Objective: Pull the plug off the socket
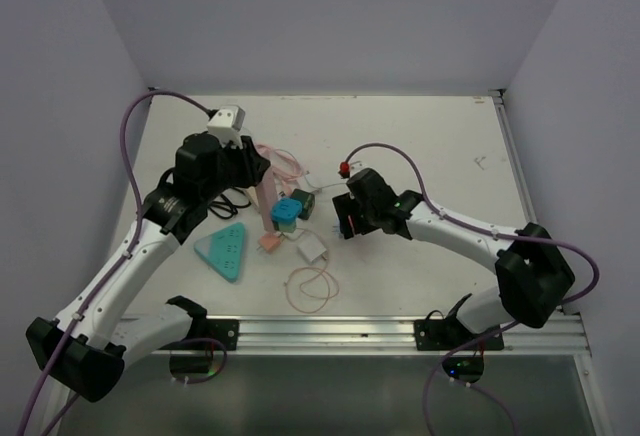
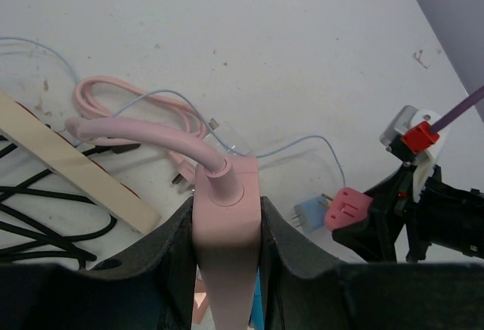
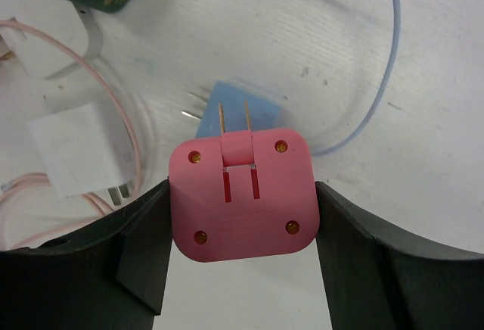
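My left gripper (image 2: 225,243) is shut on the top end of a pink power strip, the socket (image 2: 227,209), and holds it upright over the table (image 1: 268,199). Its thick pink cord (image 2: 144,129) curves away to the left. My right gripper (image 3: 242,220) is shut on a flat pink plug (image 3: 242,194) with two bare metal prongs (image 3: 234,118) pointing away from me. From the left wrist view the plug (image 2: 348,207) hangs apart from the socket, to its right, with a gap between them.
Under the plug lies a blue adapter (image 3: 249,107) with a pale blue cable. Nearby are a white charger (image 1: 312,248), a teal cube (image 1: 285,214), a teal triangular strip (image 1: 224,249), a dark green box (image 1: 304,202), a pink cable loop (image 1: 312,286) and black cables (image 2: 45,231).
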Controlling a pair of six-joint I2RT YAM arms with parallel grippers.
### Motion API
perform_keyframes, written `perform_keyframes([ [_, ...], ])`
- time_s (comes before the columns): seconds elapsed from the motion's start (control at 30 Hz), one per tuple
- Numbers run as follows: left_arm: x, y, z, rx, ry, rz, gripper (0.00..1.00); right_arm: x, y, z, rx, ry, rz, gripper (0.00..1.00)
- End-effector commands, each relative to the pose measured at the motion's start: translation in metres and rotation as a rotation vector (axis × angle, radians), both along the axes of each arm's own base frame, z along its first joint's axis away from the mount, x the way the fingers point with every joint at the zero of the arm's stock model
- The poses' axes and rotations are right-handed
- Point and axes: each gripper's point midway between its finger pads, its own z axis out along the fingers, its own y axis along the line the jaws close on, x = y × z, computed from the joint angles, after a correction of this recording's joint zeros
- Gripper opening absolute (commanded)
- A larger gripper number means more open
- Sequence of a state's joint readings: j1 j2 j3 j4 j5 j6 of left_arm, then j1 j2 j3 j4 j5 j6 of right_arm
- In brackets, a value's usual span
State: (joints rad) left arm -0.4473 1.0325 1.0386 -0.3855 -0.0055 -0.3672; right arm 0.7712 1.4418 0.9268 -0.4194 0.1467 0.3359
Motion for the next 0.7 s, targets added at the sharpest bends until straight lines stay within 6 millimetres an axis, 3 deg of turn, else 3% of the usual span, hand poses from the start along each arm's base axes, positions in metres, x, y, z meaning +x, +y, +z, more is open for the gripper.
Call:
perform_keyframes([
  [0.0, -0.009, -0.01, 0.025, -0.103, -0.052, -0.047, 0.0, 0.037, 0.031, 0.025, 0.089, -0.133, 0.018, 0.45],
  [0.07, -0.01, -0.011, 0.024, -0.112, -0.045, -0.048, 0.0, 0.035, 0.036, 0.027, 0.091, -0.112, 0.043, 0.65],
  [0.17, -0.011, -0.011, 0.02, -0.112, -0.041, -0.051, 0.0, 0.025, 0.04, 0.039, 0.114, -0.075, 0.082, 0.88],
  [0.27, -0.012, -0.012, 0.017, -0.113, -0.039, -0.057, 0.0, 0.013, 0.044, 0.062, 0.168, -0.055, 0.117, 0.97],
  [0.4, -0.011, -0.013, 0.013, -0.112, -0.031, -0.062, 0.0, 0.0, 0.058, 0.104, 0.281, -0.068, 0.177, 0.99],
  [0.57, -0.009, -0.016, 0.013, -0.115, -0.031, -0.071, 0.0, -0.016, 0.091, 0.15, 0.429, -0.069, 0.274, 0.99],
  [0.67, -0.008, -0.018, 0.016, -0.118, -0.033, -0.077, 0.0, -0.017, 0.108, 0.164, 0.472, -0.079, 0.305, 0.99],
])
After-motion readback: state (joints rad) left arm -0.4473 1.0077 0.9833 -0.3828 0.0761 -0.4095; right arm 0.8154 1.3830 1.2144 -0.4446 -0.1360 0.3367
